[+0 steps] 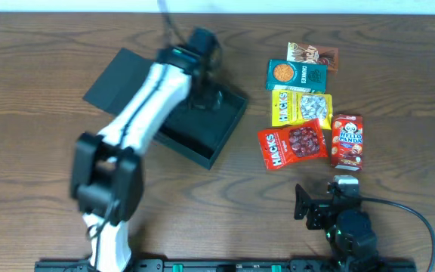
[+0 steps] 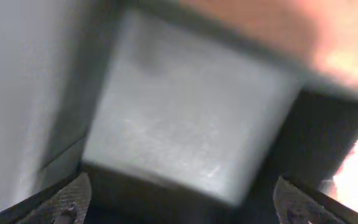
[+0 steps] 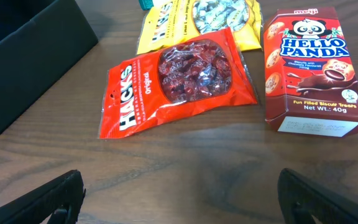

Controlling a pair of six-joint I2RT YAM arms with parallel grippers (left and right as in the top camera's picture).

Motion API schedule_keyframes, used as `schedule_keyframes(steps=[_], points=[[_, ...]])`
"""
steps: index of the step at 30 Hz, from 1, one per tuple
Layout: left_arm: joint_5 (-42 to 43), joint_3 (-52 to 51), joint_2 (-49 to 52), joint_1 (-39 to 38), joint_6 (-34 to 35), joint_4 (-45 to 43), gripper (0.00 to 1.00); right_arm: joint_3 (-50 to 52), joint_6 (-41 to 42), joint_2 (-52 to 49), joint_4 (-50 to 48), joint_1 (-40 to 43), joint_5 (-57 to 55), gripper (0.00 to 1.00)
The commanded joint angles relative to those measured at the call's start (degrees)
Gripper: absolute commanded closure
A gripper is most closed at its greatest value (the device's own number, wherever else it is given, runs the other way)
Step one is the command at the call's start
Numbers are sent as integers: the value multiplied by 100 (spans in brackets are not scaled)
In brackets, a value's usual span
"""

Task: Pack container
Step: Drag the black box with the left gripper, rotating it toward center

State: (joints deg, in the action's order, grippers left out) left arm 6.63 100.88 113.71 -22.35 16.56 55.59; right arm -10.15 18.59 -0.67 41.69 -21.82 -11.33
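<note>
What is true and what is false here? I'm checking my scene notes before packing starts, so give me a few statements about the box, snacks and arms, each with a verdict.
1. The red Hacks packet lies on the table, outside the container. True.
2. The Hello Panda box is inside the container. False: it lies on the table beside the red Hacks packet.
3. The left pincer is above the container. True.
4. The right pincer is shut on a snack. False: it is open and holds nothing.
5. The container is closed. False: its flap lies open.
</note>
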Motion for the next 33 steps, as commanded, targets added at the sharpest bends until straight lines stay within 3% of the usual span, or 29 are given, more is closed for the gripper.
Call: schedule_keyframes(steps=[1, 5, 9, 15, 24, 33], points=[[881, 28, -286, 245, 1176, 22, 5, 63, -22, 35, 4, 42, -22, 1], [1438, 22, -245, 337, 1176, 269, 5, 61, -22, 35, 4, 42, -22, 1], [1427, 7, -238, 319, 984, 669, 5, 61, -22, 35, 4, 42, -20, 1], [697, -101, -297, 315, 2238, 1569, 5, 63, -22, 35, 4, 42, -20, 1], [177, -1849, -1679, 111, 2824, 181, 5, 63, -22, 35, 4, 42, -20, 1], [188, -3147, -1825, 144, 3792, -470, 5, 63, -22, 35, 4, 42, -22, 1]])
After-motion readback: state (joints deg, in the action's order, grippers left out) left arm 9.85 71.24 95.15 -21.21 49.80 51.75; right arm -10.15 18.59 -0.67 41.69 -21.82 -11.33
